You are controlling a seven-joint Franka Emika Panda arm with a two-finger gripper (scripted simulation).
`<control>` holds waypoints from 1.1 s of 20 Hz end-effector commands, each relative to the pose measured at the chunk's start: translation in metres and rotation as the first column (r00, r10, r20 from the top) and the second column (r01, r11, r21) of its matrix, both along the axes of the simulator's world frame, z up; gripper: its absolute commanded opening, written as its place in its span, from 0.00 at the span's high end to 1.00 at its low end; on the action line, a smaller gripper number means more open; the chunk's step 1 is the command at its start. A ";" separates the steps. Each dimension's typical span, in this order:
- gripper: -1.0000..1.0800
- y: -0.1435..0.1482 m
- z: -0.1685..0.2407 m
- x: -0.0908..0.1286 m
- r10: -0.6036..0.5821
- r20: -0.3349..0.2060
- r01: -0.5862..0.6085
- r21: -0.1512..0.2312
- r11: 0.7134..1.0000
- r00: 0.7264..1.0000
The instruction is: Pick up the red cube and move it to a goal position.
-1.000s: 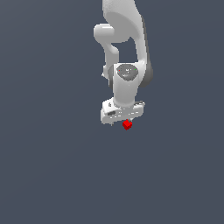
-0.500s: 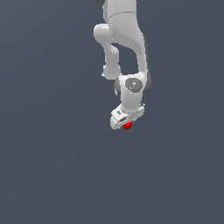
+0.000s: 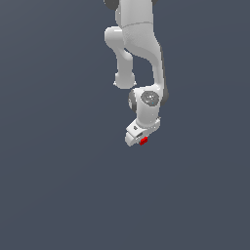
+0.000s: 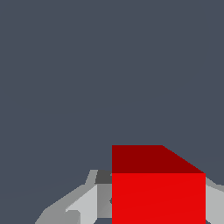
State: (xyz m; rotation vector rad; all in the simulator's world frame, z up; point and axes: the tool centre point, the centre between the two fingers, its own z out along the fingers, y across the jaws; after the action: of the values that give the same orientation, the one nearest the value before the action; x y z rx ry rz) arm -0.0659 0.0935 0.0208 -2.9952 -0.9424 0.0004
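The red cube (image 3: 143,141) shows as a small red patch under the white hand of the arm, near the middle of the exterior view. My gripper (image 3: 142,140) is shut on it, and the hand hides most of the cube from that camera. In the wrist view the red cube (image 4: 157,188) fills much of the picture, with a bright face and a darker one showing. Grey fingers (image 4: 83,203) press against it on both sides, and my gripper (image 4: 153,205) holds it over plain grey background.
The white arm (image 3: 139,44) comes down from the upper edge of the exterior view. Around it there is only a uniform dark grey-blue background (image 3: 53,185), with no other objects or edges in sight.
The hand with the cube has stayed in about the same place in the exterior view, but the wrist has tilted. Less of the cube shows below the hand than a second ago.
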 end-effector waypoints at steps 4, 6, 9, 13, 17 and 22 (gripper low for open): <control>1.00 0.000 0.000 0.000 0.002 0.001 -0.002 0.000 1.000 1.000; 1.00 0.000 0.000 0.000 0.002 0.001 -0.002 0.000 1.000 1.000; 1.00 0.000 0.000 0.000 0.002 0.001 -0.002 0.000 1.000 1.000; 1.00 0.000 0.004 0.000 0.002 0.001 -0.002 0.000 1.000 1.000; 1.00 -0.001 0.017 0.000 0.002 0.001 -0.002 0.000 1.000 1.000; 1.00 -0.001 0.045 0.001 0.002 0.001 -0.002 -0.001 1.000 1.000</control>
State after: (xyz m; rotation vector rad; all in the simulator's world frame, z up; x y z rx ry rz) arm -0.0656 0.0926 0.0557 -2.9946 -0.9455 0.0012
